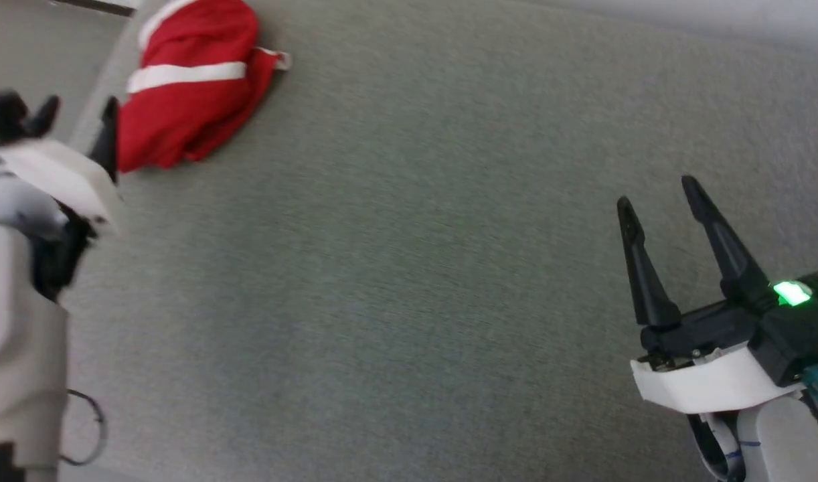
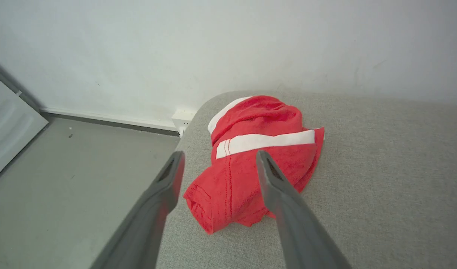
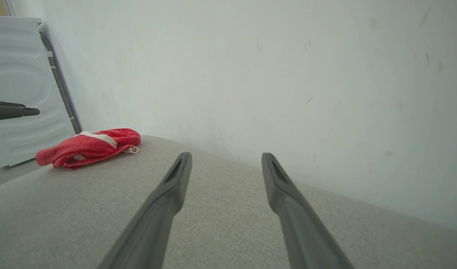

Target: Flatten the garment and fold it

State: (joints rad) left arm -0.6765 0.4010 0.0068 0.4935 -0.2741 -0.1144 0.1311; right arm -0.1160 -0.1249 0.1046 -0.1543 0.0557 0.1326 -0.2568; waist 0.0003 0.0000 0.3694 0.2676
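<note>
Right gripper (image 1: 657,191): nearest item, lower right of the head view; two dark fingers spread wide with nothing between them, poised over bare cushion.
Indicator (image 1: 792,292): green light glowing on the right gripper's dark body.
Cushion (image 1: 409,268): broad grey woven upholstered surface with a rounded far-left corner; it carries the garment.
Left gripper (image 2: 219,153): at the left edge of the head view, just beside the garment's near end; jaws wide apart, grasping nothing. In its wrist view the fingers frame the near end of the cloth. Whether a finger touches the cloth cannot be told.
Garment (image 2: 232,186): bright red thin fabric, crumpled in a loose heap, not flattened or folded. It lies on the cushion's far-left corner, well apart from the right gripper.
Stripe (image 2: 266,141): white band running across the top of the heap; a second white edge shows at its far side.
Floor (image 2: 82,168): pale grey, beside the cushion's left edge.
Wall (image 2: 213,48): plain white, directly behind the cushion.
Panel (image 3: 19,93): white, with curved ribbing, standing against the wall beyond the garment.
</note>
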